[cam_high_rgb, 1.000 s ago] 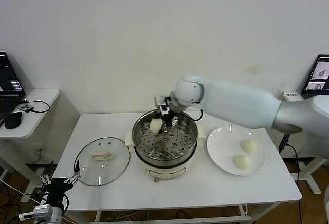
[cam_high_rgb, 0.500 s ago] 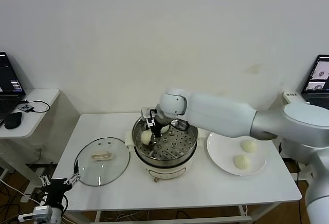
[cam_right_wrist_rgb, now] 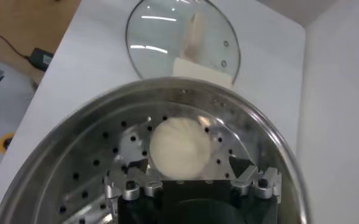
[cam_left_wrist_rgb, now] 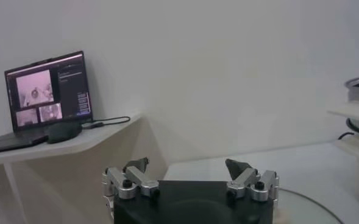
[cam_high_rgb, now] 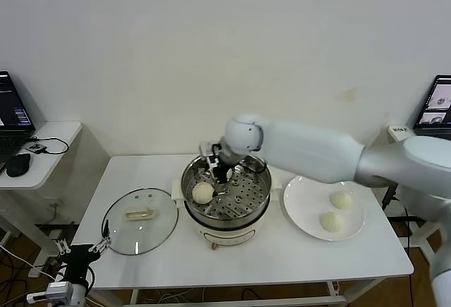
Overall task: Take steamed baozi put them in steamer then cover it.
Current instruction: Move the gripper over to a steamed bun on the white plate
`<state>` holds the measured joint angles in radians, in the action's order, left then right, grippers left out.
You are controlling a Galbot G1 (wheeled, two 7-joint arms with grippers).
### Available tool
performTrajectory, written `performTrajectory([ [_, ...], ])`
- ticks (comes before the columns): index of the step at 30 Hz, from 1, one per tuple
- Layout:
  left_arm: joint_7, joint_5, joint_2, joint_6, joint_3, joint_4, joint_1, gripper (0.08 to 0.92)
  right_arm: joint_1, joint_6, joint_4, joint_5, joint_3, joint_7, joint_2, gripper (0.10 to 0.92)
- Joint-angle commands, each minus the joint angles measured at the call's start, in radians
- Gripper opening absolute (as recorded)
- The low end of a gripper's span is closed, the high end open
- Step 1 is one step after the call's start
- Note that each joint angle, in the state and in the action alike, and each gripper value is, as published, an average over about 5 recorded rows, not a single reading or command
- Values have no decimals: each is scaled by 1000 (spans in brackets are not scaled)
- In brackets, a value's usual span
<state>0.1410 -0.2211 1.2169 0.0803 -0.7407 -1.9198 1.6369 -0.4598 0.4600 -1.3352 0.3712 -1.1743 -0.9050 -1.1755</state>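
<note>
One cream-white baozi [cam_high_rgb: 203, 192] [cam_right_wrist_rgb: 180, 148] lies on the perforated tray at the left side of the steel steamer [cam_high_rgb: 243, 212] [cam_right_wrist_rgb: 63, 152]. My right gripper [cam_high_rgb: 217, 171] [cam_right_wrist_rgb: 187, 167] hovers just above and behind it, open, its fingertips [cam_right_wrist_rgb: 239, 164] clear of the bun on either side. Two more baozi [cam_high_rgb: 341, 199] [cam_high_rgb: 328, 222] sit on the white plate [cam_high_rgb: 299, 208] to the right. The glass cover [cam_high_rgb: 139, 212] [cam_right_wrist_rgb: 182, 36] lies flat on the table left of the steamer. My left gripper [cam_high_rgb: 79, 256] [cam_left_wrist_rgb: 187, 167] waits open, low off the table's front left corner.
A side table [cam_high_rgb: 49, 145] with a laptop [cam_left_wrist_rgb: 45, 91] and a mouse stands to the left. A screen [cam_high_rgb: 438, 103] stands at the far right. The wall runs close behind the white table [cam_high_rgb: 282, 258].
My right gripper carried the baozi down to the left side of the tray, then opened and let it go; the bun now rests on the tray. The left arm has stayed put.
</note>
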Motion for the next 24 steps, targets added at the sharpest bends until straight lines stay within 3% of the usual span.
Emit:
performTrajectory([
  [1, -1, -1, -6, 0, 1, -1, -1, 823, -165, -83, -177, -31, -6, -120, 302, 823],
  [12, -1, -4, -22, 0, 18, -6, 1, 823, -32, -209, -347, -232, 95, -217, 773, 823],
  [18, -3, 1, -19, -2, 23, -11, 5, 823, 410, -265, -337, -388, 437, -221, 902, 823],
  [24, -1, 3, -20, -10, 17, -17, 4, 823, 708, -307, -296, -484, 671, -213, 928, 823],
])
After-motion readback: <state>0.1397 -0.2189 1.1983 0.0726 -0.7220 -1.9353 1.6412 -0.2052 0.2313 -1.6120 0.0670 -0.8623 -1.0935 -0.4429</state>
